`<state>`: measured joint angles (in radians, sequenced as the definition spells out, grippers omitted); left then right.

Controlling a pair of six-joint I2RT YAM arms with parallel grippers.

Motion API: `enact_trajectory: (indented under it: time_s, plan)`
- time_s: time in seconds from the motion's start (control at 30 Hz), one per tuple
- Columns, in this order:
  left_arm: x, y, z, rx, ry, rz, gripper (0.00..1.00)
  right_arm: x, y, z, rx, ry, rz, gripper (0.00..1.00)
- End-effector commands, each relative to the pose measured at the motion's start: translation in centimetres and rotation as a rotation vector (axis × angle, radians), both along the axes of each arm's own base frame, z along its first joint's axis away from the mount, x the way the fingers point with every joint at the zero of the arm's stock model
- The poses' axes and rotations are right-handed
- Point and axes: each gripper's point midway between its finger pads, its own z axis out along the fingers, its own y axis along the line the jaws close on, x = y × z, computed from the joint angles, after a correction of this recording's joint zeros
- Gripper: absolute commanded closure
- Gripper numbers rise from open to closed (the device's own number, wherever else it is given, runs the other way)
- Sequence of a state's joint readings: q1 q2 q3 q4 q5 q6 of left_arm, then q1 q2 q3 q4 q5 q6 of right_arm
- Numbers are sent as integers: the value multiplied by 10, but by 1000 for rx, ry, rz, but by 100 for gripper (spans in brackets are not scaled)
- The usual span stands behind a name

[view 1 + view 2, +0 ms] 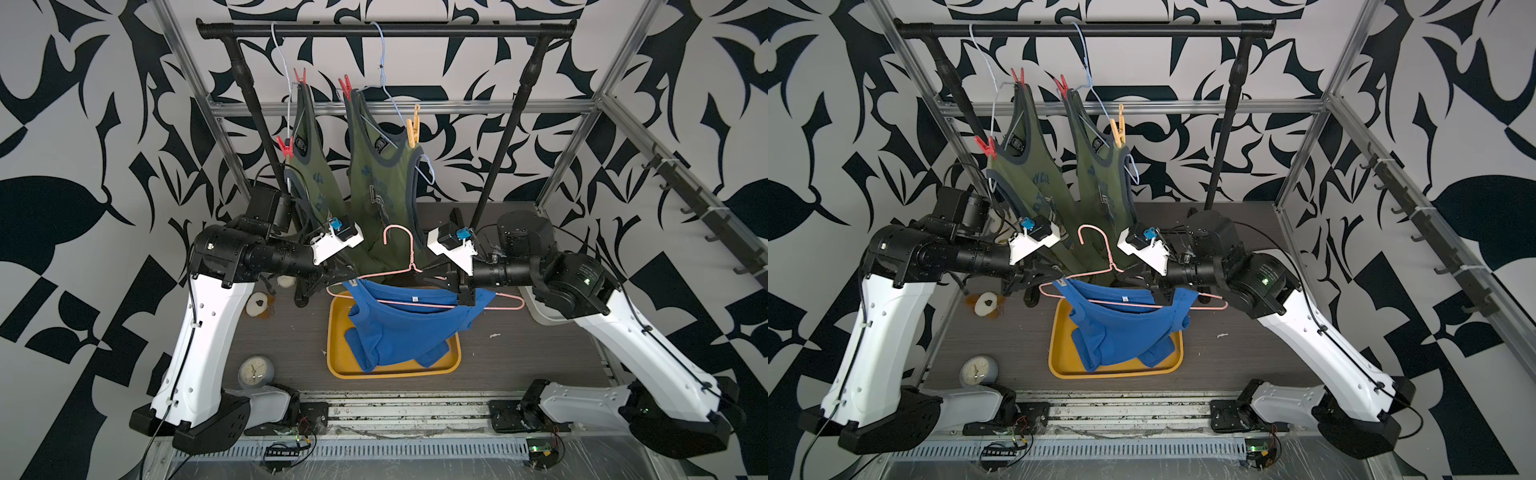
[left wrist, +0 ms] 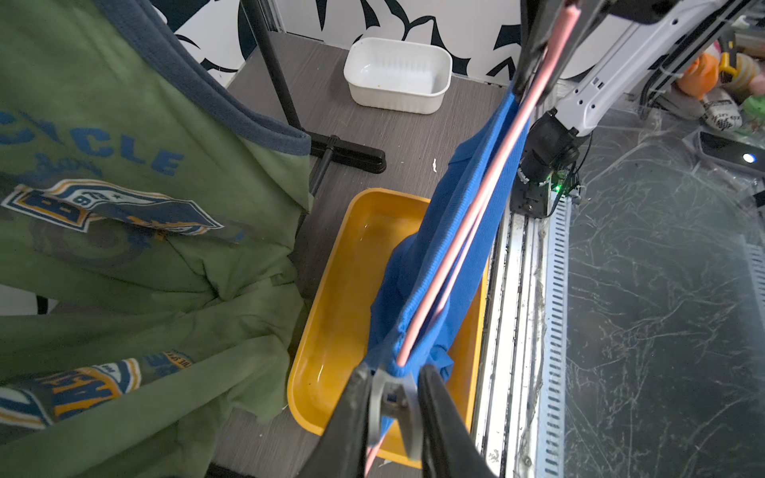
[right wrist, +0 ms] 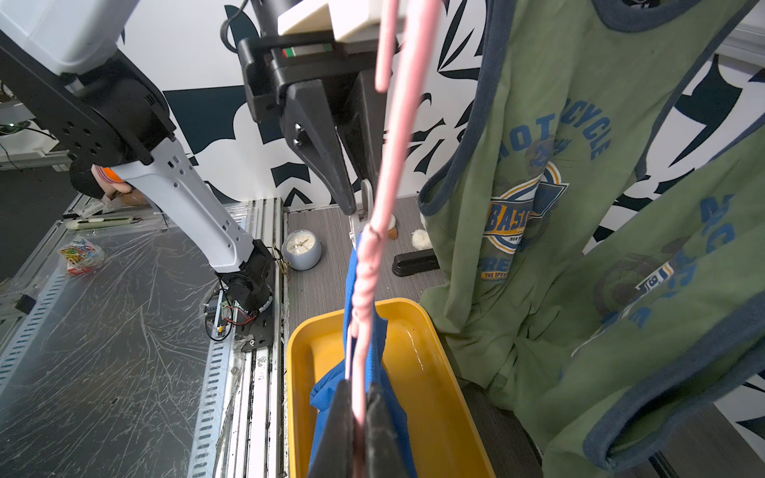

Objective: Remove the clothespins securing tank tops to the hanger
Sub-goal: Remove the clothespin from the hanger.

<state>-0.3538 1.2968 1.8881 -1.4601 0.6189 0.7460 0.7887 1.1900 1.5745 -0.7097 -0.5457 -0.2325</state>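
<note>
Left end effector (image 2: 393, 374) and right end effector (image 3: 359, 389) both clamped.

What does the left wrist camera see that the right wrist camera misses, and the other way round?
Only the left wrist view shows the white tub on the table. Only the right wrist view shows the small clock. Both show the yellow tray, the blue tank top hanging down into it, the pink hanger that carries that top, and a green tank top with blue print beside them.
</note>
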Motion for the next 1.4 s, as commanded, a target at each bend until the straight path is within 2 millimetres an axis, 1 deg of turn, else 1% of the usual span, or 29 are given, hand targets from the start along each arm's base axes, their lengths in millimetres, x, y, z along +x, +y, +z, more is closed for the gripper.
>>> enact_trajectory:
  time_s: [0.0, 0.33, 0.53, 0.73, 0.77, 0.83, 0.93, 1.07, 1.13, 1.2, 1.3, 1.37]
  plan:
    - [-7, -1, 0, -13, 18, -11, 84, -3, -4, 33, 72, -79, -1, 100]
    - [-3, -1, 3, -18, 9, 10, 98, 0, -1, 29, 62, -68, -3, 100]
    - [-1, 3, 6, 0, -17, 30, 100, 8, 4, 21, 44, -51, -11, 100]
    - [3, 9, 15, 19, -67, 66, 100, 21, 11, 10, 30, -20, -27, 100]
    - [-5, 13, 23, 10, -101, 71, 100, 24, 12, 8, 30, -13, -29, 100]
    - [-7, 15, 25, 17, -116, 73, 100, 29, 13, 3, 36, 9, -31, 100]
    - [-12, 16, 33, 4, -132, 77, 100, 42, 15, -7, 63, 72, -33, 100]
    - [-23, 13, 50, -61, -134, 65, 99, 62, 18, -30, 97, 194, -25, 100]
    - [-27, 10, 58, -98, -126, 55, 98, 65, 25, -40, 116, 249, 1, 100]
    - [-29, 6, 67, -139, -119, 45, 97, 69, 32, -55, 98, 312, 15, 100]
    - [-28, 0, 78, -190, -111, 44, 97, 74, 40, -79, 67, 415, 30, 100]
    - [-28, -3, 84, -219, -105, 37, 96, 74, 44, -91, 60, 456, 45, 100]
